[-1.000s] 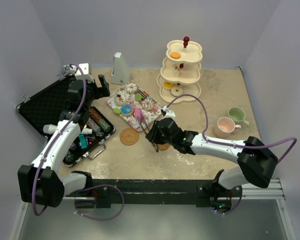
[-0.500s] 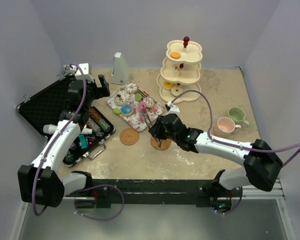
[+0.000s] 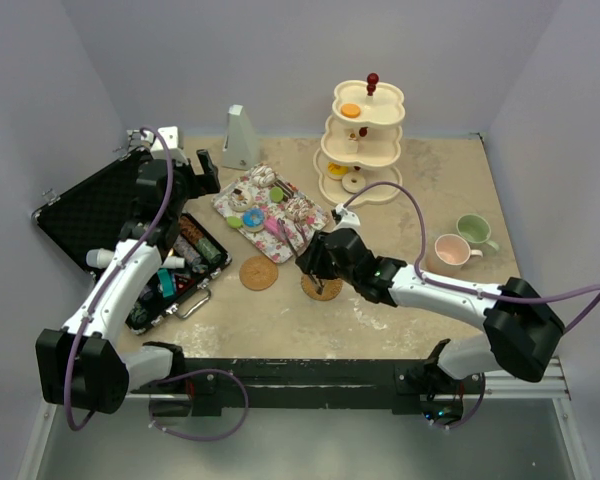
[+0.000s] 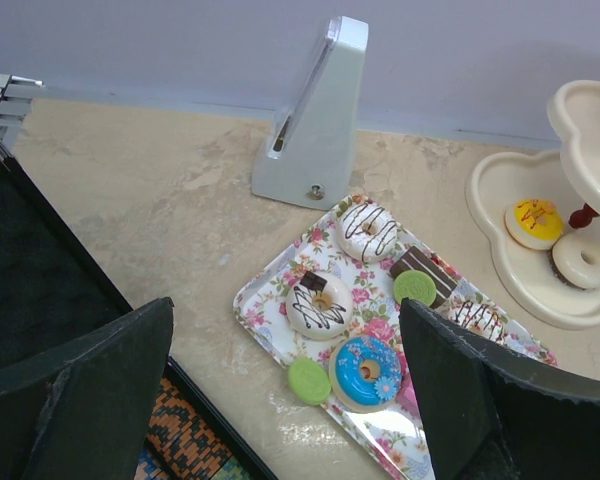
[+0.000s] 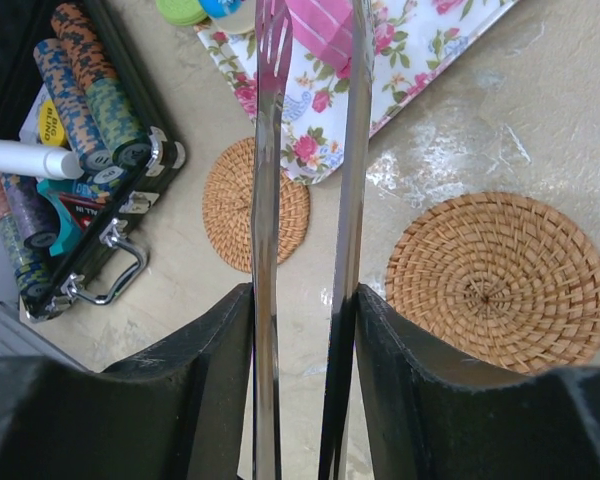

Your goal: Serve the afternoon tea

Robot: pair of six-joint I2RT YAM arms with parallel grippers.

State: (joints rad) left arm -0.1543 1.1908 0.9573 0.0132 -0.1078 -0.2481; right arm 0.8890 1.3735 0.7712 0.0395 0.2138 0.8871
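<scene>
My right gripper (image 3: 315, 262) is shut on a pair of metal tongs (image 5: 269, 200), one arm against each finger. The tong tips reach over the floral tray (image 3: 242, 192), and a pink striped cake (image 5: 320, 25) sits between them. Several donuts and cakes lie on the tray, among them a blue donut (image 4: 366, 368) and a white one (image 4: 318, 303). Two woven coasters (image 5: 255, 205) (image 5: 498, 280) lie below the gripper. The cream stand (image 3: 365, 140) at the back holds a few cakes. My left gripper (image 4: 287, 310) hovers open, high above the tray's left end.
An open black case (image 3: 110, 230) with chips and tools lies at the left. A grey pyramid (image 3: 240, 138) stands behind the tray. The pink mug (image 3: 450, 250) and green mug (image 3: 473, 230) stand at the right, near the wall.
My right arm shifted the tongs only a little. Its jaws have widened and the tong arms have spread. The left arm has not moved.
</scene>
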